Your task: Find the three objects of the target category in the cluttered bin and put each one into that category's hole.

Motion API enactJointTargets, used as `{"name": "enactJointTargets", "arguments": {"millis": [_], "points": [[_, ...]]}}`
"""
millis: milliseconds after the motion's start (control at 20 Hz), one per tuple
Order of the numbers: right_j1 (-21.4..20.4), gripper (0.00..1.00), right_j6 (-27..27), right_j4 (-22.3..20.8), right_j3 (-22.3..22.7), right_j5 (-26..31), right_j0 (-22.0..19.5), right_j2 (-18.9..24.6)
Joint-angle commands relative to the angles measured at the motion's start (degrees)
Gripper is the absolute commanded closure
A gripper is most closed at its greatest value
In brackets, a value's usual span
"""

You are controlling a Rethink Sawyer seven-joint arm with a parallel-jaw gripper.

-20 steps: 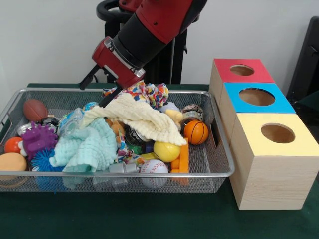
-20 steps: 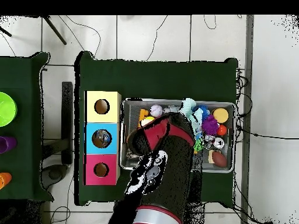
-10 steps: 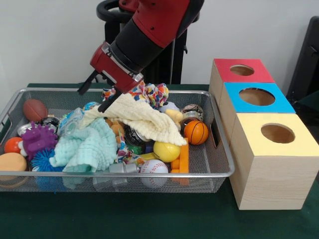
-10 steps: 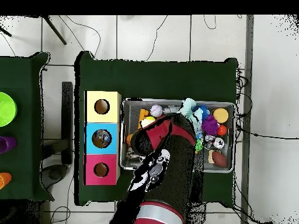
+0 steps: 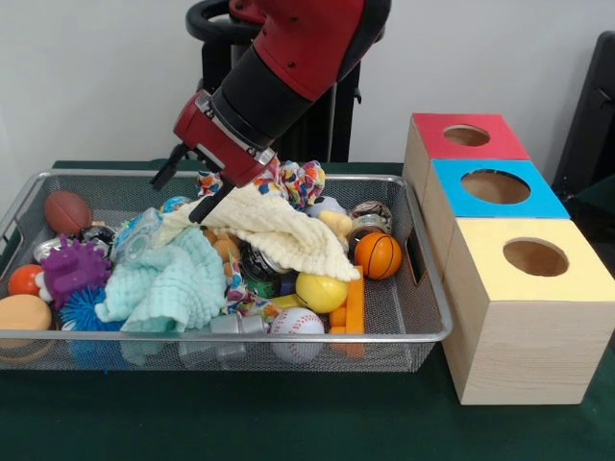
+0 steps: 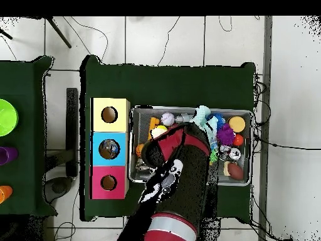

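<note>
One wire bin [image 5: 423,288] before you brims with balls, toys and cloths; beside it stand three holed boxes [image 5: 495,187]. Your gripper [image 5: 183,192], fingers spread wide, hovers above the cream cloth [image 5: 279,229] atop the bin's heap.

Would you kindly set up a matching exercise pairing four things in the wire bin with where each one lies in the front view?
Things:
1. small brown football
2. baseball
3. orange basketball
4. purple spiky toy

Places:
A. against the bin's near rim
B. far left corner of the bin
C. right side, beside the cream cloth
D. left side, next to the mint cloth

Pairs: 1-B, 2-A, 3-C, 4-D
</note>
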Motion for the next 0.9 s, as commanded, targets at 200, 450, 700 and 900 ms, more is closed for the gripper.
{"name": "enactJointTargets", "arguments": {"millis": [200,450,700,900], "points": [[2.4,0.0,-6.9,-3.8,4.0,-4.0,-1.9,5.9],[2.5,0.0,-7.0,-4.4,3.8,-4.4,-2.2,5.9],[2.6,0.0,-7.3,-4.6,3.7,-4.6,-2.7,6.2],[2.6,0.0,-7.2,-4.7,3.8,-4.9,-3.1,6.5]]}}
